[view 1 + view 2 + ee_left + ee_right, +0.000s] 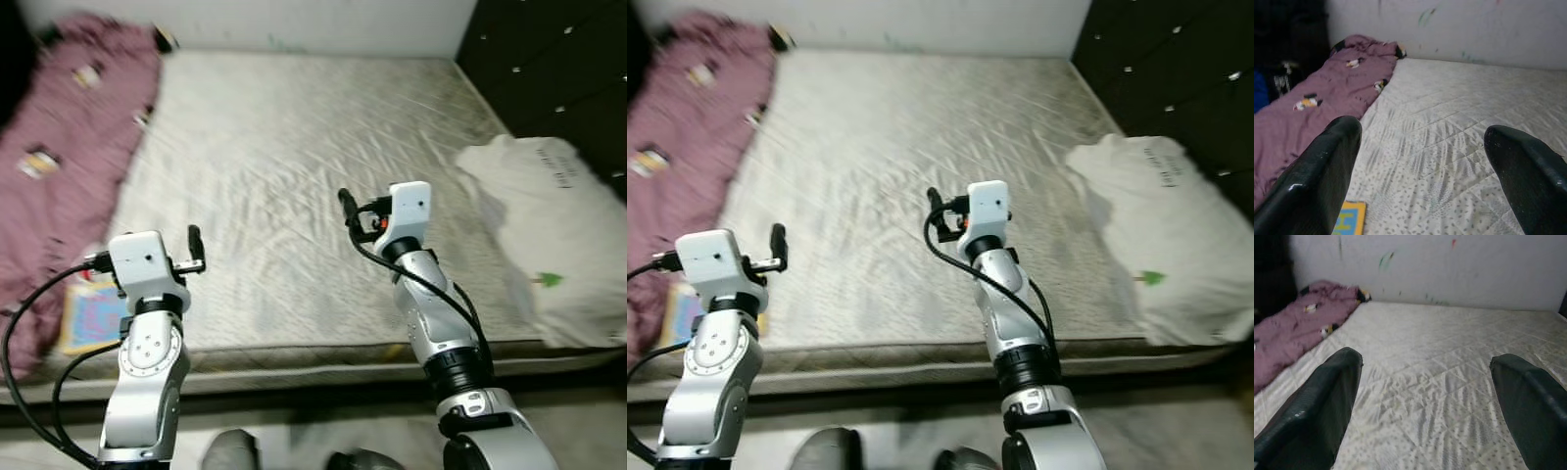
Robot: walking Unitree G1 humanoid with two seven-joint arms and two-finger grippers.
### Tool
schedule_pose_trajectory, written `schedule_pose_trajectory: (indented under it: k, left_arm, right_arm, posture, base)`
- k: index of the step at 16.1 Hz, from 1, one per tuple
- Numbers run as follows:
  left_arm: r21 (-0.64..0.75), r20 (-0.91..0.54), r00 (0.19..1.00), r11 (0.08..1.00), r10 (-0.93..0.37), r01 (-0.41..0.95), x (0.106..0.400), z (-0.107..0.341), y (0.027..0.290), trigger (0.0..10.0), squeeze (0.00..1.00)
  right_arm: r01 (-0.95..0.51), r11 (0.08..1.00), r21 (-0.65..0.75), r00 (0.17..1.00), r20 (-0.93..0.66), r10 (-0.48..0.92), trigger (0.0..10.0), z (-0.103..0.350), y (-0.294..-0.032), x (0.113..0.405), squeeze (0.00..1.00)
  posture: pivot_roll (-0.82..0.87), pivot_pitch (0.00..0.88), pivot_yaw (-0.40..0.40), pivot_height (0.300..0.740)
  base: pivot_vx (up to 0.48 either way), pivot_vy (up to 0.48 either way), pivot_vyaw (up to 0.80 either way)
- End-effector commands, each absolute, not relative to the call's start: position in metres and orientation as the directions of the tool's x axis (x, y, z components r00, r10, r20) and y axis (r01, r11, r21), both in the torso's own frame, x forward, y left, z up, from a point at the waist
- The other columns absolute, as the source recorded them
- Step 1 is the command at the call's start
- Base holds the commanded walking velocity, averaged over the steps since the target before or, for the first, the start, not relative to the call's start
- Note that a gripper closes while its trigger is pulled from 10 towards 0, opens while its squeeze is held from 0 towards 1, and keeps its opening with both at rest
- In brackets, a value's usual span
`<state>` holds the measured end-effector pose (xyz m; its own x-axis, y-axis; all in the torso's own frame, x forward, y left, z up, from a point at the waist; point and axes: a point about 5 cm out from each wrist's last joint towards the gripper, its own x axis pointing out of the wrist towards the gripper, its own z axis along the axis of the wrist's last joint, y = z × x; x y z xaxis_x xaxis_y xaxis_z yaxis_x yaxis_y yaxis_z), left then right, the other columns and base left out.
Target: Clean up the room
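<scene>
A bare quilted grey-white mattress [294,147] lies before me. A purple blanket [69,147] with small printed figures is bunched along its left side. At the right edge rests a white pillow [549,225] with a small green mark. My left gripper [195,243] hovers over the near left part of the mattress, open with nothing between its fingers [1327,171]. My right gripper [348,208] is raised over the middle of the mattress, also open and empty, its fingers [1322,401] pointing toward the far wall.
A colourful flat book [93,313] lies at the near left corner, beside the blanket. A dark padded headboard stands at the back right. A pale wall [1449,264] with small paint marks runs behind the bed. The floor [323,431] is below the mattress's front edge.
</scene>
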<state>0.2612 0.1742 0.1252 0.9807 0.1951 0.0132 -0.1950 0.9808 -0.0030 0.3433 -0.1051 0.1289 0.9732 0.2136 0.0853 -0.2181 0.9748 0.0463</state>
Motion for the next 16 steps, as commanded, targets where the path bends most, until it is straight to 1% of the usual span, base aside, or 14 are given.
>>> schedule_pose_trajectory:
  k: [1,2,4,6,8,16]
  left_arm:
    - [0.003,-0.005,0.987,0.987,0.159,-0.159,0.2648,0.1239,0.1713,10.0,0.00]
    - [0.010,-0.003,0.990,0.990,0.140,-0.140,0.2675,0.1251,0.1719,10.0,0.00]
    - [0.000,0.002,0.991,0.991,0.132,-0.132,0.2719,0.1269,0.1725,10.0,0.00]
    - [-0.022,-0.006,0.990,0.990,0.139,-0.139,0.2710,0.1242,0.1727,10.0,0.00]
    - [-0.045,-0.010,0.991,0.990,0.133,-0.133,0.2690,0.1224,0.1695,10.0,0.00]
    - [-0.104,-0.013,0.987,0.982,0.158,-0.158,0.2684,0.1204,0.1645,10.0,0.00]
  right_arm:
    - [-0.182,0.981,0.065,0.980,0.095,0.176,10.0,0.1284,-0.1095,0.3423,0.00]
    - [-0.169,0.983,0.071,0.982,0.096,0.162,10.0,0.1258,-0.1090,0.3400,0.00]
    - [-0.179,0.982,0.064,0.981,0.086,0.173,10.0,0.1233,-0.1071,0.3392,0.00]
    - [-0.191,0.980,0.053,0.978,0.092,0.186,10.0,0.1242,-0.1070,0.3398,0.00]
    - [-0.189,0.981,0.041,0.978,0.093,0.185,10.0,0.1246,-0.1108,0.3414,0.00]
    - [-0.223,0.975,0.010,0.972,0.074,0.222,10.0,0.1235,-0.1101,0.3404,0.00]
  posture:
    - [0.13,0.000,0.026,0.740]
    - [0.13,0.000,0.038,0.740]
    - [0.13,0.001,0.031,0.740]
    - [0.12,0.010,0.021,0.740]
    - [0.12,0.021,0.005,0.740]
    - [0.10,0.051,-0.043,0.740]
  base:
    - [0.000,0.000,0.00]
    - [0.000,0.000,0.00]
    - [0.000,0.000,0.00]
    - [0.000,0.000,-0.80]
    - [0.000,0.414,-0.56]
    - [0.000,0.480,0.00]
